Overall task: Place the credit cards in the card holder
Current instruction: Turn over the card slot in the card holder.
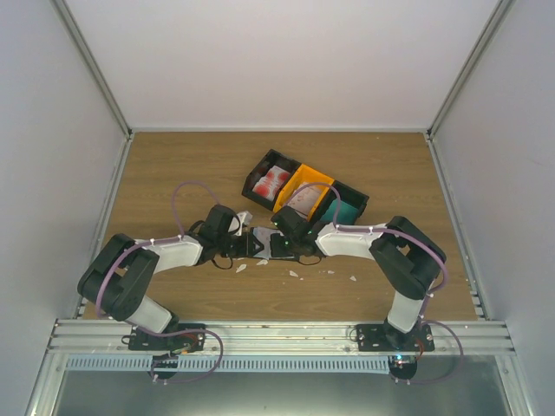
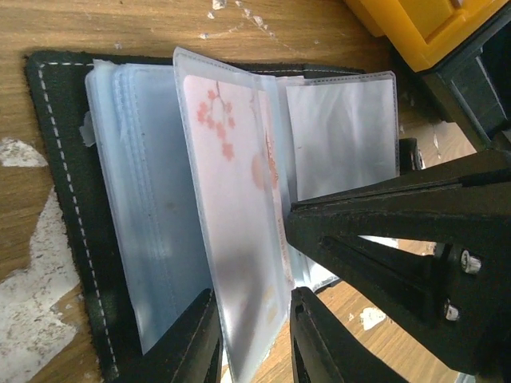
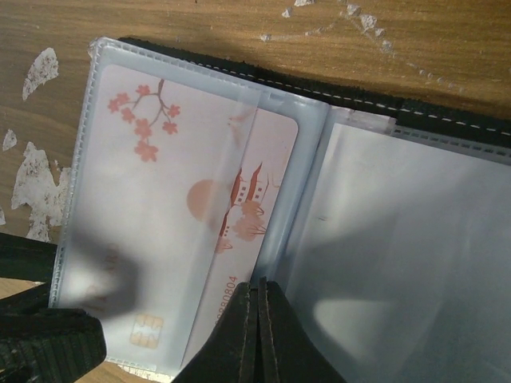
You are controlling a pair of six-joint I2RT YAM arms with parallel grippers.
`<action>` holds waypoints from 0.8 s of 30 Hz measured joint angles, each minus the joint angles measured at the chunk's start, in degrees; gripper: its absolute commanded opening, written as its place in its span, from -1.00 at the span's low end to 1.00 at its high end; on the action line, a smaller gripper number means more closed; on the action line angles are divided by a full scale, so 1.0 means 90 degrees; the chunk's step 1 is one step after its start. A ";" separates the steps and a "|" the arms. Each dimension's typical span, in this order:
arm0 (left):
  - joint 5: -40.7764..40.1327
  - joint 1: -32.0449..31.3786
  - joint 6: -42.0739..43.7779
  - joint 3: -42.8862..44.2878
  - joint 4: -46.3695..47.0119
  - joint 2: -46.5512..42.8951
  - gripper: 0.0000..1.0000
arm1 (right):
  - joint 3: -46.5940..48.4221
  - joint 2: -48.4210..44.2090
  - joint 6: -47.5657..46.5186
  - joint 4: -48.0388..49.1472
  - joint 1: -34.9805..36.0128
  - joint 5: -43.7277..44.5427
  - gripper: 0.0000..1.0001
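Clear plastic sleeve of the open card holder (image 3: 415, 120), mid-table, contains one pink blossom card (image 3: 184, 199). Left gripper (image 2: 255, 335) is part open around that sleeve's edge; right gripper (image 3: 257, 335) is closed, tips against the card. More cards (image 1: 273, 182) remain in the bins (image 1: 303, 192).

Card holder (image 2: 68, 199): matt black leather-like cover (white stitching), glossy clear plastic sleeves (image 3: 399, 239). Table (image 3: 239, 32): wood-grain, worn.
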 measured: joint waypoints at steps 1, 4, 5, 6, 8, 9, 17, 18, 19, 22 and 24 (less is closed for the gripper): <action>0.0010 0.0000 0.0002 0.0002 0.0002 0.0000 -0.46 | 0.0000 0.0000 0.0000 0.0000 0.0000 0.0000 -0.98; 0.0163 0.0000 0.0075 0.0007 0.0044 0.0000 -0.40 | 0.0000 -0.0002 -0.0010 0.0012 0.0000 0.0000 -0.86; 0.0243 -0.0005 0.0112 0.0007 0.0073 -0.0002 -0.37 | -0.0002 -0.0012 -0.0027 0.0017 0.0000 0.0002 -0.80; 0.0318 -0.0015 0.0158 0.0010 0.0109 -0.0002 -0.35 | -0.0015 -0.0034 -0.0046 0.0029 0.0000 0.0005 -0.72; 0.0474 -0.0068 0.0236 0.0046 0.0153 -0.0002 -0.32 | -0.0063 -0.0153 -0.0126 0.0049 0.0000 0.0022 -0.64; 0.0532 -0.0100 0.0277 0.0078 0.0163 0.0000 -0.32 | -0.0068 -0.0228 -0.0124 0.0022 0.0000 0.0056 -0.62; 0.0894 -0.0253 0.0352 0.0522 0.0325 0.0260 -0.15 | -0.0160 -0.1756 -0.0308 -0.0466 -0.0151 0.0804 -0.35; 0.0930 -0.0291 0.0347 0.0588 0.0350 0.0338 -0.12 | -0.0216 -0.2016 -0.0330 -0.0537 -0.0202 0.0923 -0.33; 0.0969 -0.0340 0.0347 0.0658 0.0369 0.0420 -0.09 | -0.0289 -0.2310 -0.0342 -0.0622 -0.0274 0.1042 -0.32; 0.1037 -0.0478 0.0352 0.0840 0.0449 0.0653 -0.03 | -0.0546 -0.3177 -0.0381 -0.0889 -0.0610 0.1375 -0.26; 0.1044 -0.0554 0.0347 0.0979 0.0505 0.0865 0.00 | -0.0719 -0.3616 -0.0386 -0.1047 -0.0835 0.1520 -0.23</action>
